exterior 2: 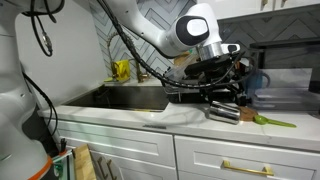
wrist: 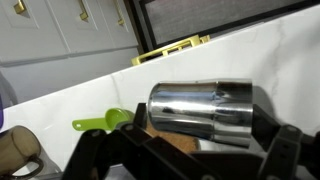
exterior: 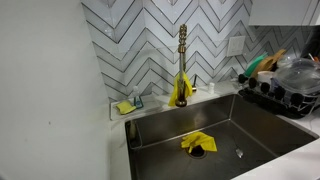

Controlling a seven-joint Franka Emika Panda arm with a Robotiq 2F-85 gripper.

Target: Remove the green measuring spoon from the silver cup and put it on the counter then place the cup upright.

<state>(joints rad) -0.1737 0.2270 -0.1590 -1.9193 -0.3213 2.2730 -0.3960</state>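
The gripper (exterior 2: pixel 222 99) hangs released, jaws spread wide over the silver cup (wrist: pixel 200 108), which lies on its side toward the front edge of the counter (wrist: pixel 95 92). The green measuring spoon (wrist: pixel 104 123) lies on the counter just beside the cup.

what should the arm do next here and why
Probably lower the open gripper around the silver cup and close on it. The green measuring spoon already seems to lie on the counter, outside the cup. The cup lies on its side between the spread jaws, so gripping it to stand it upright looks like the remaining step.
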